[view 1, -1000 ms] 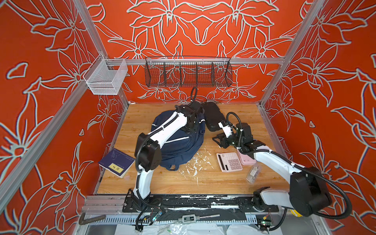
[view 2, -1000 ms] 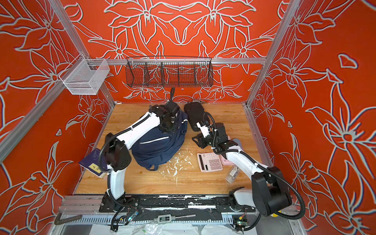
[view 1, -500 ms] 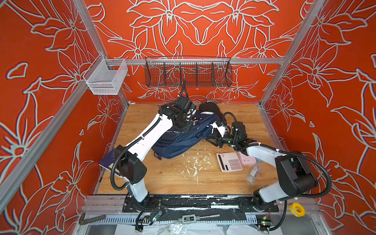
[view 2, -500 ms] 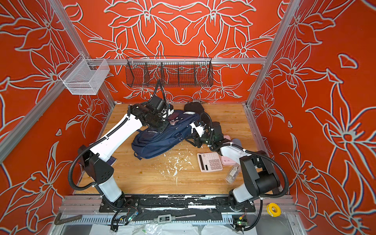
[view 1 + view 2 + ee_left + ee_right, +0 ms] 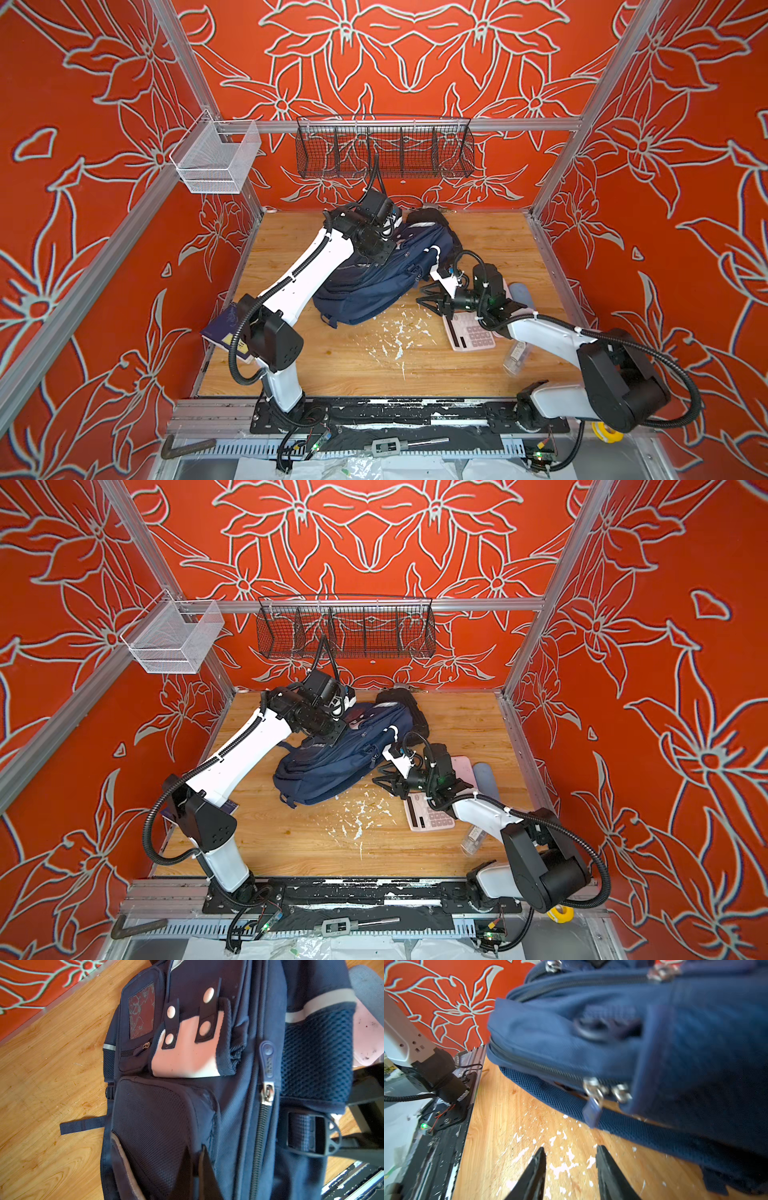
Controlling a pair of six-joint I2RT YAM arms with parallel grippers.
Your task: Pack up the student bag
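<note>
1. Bag point(image 5: 374, 286): navy woven fabric, soft and slumped long. It sits mid-table point(image 5: 353, 374), top end raised toward the back wall, bottom end on the wood.
2. Left wrist view: white patch point(image 5: 187, 1059) with dark snap tabs, open-weave mesh pocket point(image 5: 311, 1059), grey stripe point(image 5: 324, 1003), metal zip pull point(image 5: 268, 1093).
3. Table is pale grained wood with white flakes point(image 5: 399, 332) scattered in front of the bag. Pink calculator point(image 5: 469, 336) lies flat beside them.
4. Left gripper point(image 5: 204, 1165) is clenched on the bag's top fabric. Right gripper point(image 5: 571, 1149) has its jaws released with nothing between them, black pointed tips low over the flakes, just beside the bag's edge.
5. A second ago the bag lay flat and round; now it is pulled long and lifted at the top. Half a second ago the right gripper was against the bag's side; now it is clear of it. The left elbow has swung out over the book point(image 5: 224, 332).
6. In both top views the exact grip spot is hidden under the left wrist. Black case point(image 5: 428, 218) is mostly behind the bag. The book is half covered and the calculator is partly under the right arm. The bag is blurred in the right wrist view.
</note>
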